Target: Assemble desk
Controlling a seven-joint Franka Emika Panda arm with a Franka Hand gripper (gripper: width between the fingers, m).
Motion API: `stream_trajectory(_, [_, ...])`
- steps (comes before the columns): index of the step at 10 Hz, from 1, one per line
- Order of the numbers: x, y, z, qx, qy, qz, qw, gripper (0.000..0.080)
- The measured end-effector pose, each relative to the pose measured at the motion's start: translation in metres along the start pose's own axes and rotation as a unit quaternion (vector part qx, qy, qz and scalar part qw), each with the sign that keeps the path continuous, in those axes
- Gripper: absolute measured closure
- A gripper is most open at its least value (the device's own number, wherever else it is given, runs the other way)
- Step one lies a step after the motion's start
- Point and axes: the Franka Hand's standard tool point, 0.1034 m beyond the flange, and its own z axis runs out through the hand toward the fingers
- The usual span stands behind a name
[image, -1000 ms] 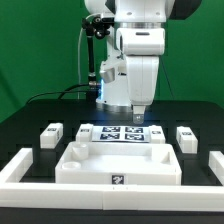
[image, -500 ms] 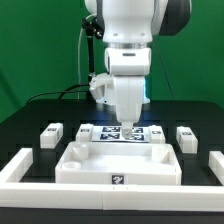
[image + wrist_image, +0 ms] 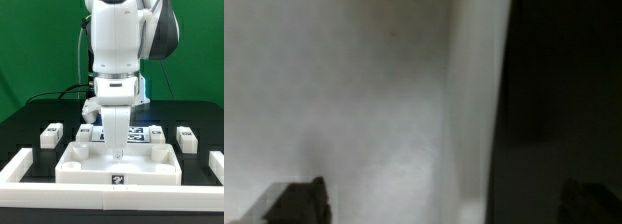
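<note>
The desk's tabletop (image 3: 80, 166) lies flat, recessed face up, at six o'clock in the exterior view, inside the white border rail (image 3: 18, 168). No leg is fitted. One leg block (image 3: 52, 133) sits loose at ten o'clock from the tabletop and another (image 3: 186, 135) at two o'clock, both apart from it on the black table (image 3: 30, 112). The gripper (image 3: 118, 152) hangs low over the tabletop's far rim. The wrist view shows its fingertips (image 3: 295, 203) spread wide, clasping nothing. The marker board (image 3: 152, 133) lies at twelve o'clock. Assembly looks barely begun, with every leg yet to be joined.
</note>
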Motion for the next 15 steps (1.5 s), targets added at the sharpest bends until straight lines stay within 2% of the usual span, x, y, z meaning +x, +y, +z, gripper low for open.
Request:
stream_trajectory(1, [-0.001, 0.000, 0.000, 0.001, 0.000, 0.000, 1.000, 0.0399])
stream_trajectory(2, [-0.001, -0.001, 0.000, 0.001, 0.000, 0.001, 1.000, 0.0399])
stream_trajectory(3, [-0.001, -0.001, 0.001, 0.001, 0.000, 0.001, 1.000, 0.0583])
stream_trajectory(4, [-0.001, -0.001, 0.001, 0.001, 0.000, 0.001, 1.000, 0.0713])
stream_trajectory(6, [-0.001, 0.000, 0.000, 0.000, 0.000, 0.001, 1.000, 0.0742])
stream_trajectory(12, [-0.001, 0.000, 0.000, 0.000, 0.000, 0.001, 1.000, 0.0742])
stream_trajectory(13, [0.001, 0.003, 0.000, -0.002, 0.000, -0.001, 1.000, 0.0742])
stream_trajectory(14, [0.008, 0.014, -0.002, -0.009, 0.003, -0.006, 1.000, 0.0742])
stream_trajectory(15, [0.021, 0.026, -0.003, -0.016, 0.007, -0.015, 1.000, 0.0742])
